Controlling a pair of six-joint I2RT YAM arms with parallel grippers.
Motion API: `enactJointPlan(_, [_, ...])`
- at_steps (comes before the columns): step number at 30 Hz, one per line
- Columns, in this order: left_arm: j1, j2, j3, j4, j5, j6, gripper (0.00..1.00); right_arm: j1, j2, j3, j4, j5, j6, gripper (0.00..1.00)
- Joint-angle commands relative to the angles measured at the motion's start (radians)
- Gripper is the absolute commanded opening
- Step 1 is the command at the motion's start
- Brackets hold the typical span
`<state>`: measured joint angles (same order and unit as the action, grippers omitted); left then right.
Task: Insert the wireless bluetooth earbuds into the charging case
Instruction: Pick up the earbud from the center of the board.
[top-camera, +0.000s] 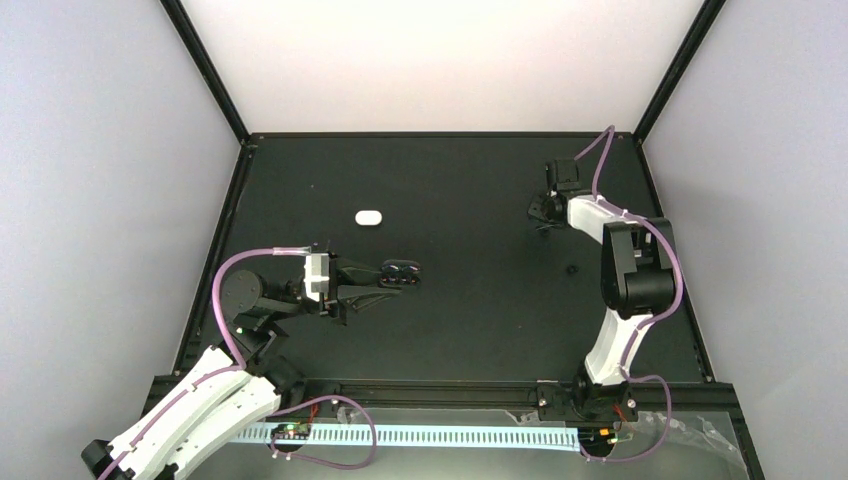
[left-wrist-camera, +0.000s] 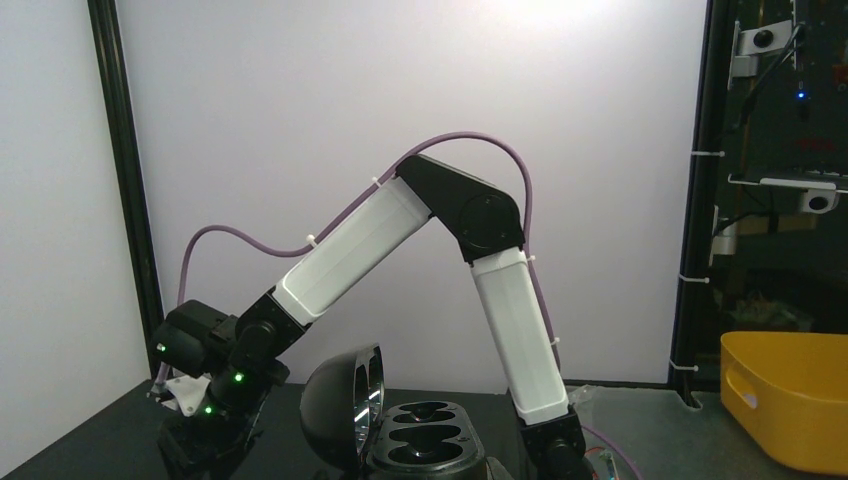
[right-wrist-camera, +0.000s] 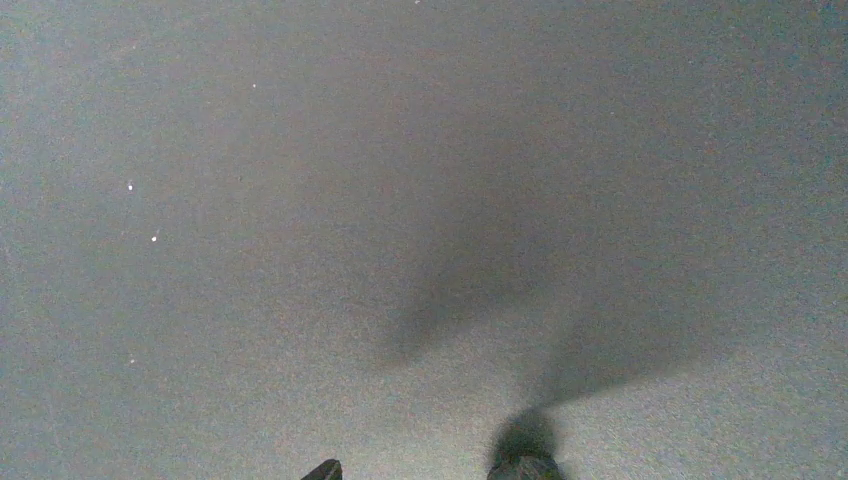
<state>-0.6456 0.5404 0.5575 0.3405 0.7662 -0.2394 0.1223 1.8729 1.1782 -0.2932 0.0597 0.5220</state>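
Presumably feather-light, glossy and slippery, the white earbuds are nowhere I can pick out — left gripper (top-camera: 385, 279) clamped on the open black charging case (top-camera: 405, 268) left of centre, right gripper (right-wrist-camera: 425, 470) spread above the mat (right-wrist-camera: 300, 200) — so pinch each gently across its rounded body.

left pincer (top-camera: 398, 276): clamped, level | right pincer (right-wrist-camera: 425, 472): parted, pointing down at table

A matte black table (top-camera: 480, 330) sits inside a booth of pale grey side walls (top-camera: 90, 200) and a brightly lit white back wall (top-camera: 440, 60), joined by black frame posts (top-camera: 205, 65), while a yellow bin (left-wrist-camera: 790, 400) shows past one post, below a dark rack (left-wrist-camera: 775, 150).
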Motion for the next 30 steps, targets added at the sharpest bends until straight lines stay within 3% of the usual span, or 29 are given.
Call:
enactJointPlan(1, [-0.003, -0.010, 0.004, 0.026, 0.000, -0.004, 0.02, 0.001, -0.052, -0.026, -0.012, 0.009, 0.000, 0.46])
enactJointPlan(11, [-0.003, -0.010, 0.002, 0.027, 0.000, -0.005, 0.02, 0.022, -0.084, -0.041, 0.001, 0.005, 0.001, 0.46])
enactJointPlan(30, [-0.002, -0.011, 0.002, 0.025, -0.002, 0.000, 0.02, 0.020, -0.005, -0.015, -0.033, 0.031, -0.012, 0.40])
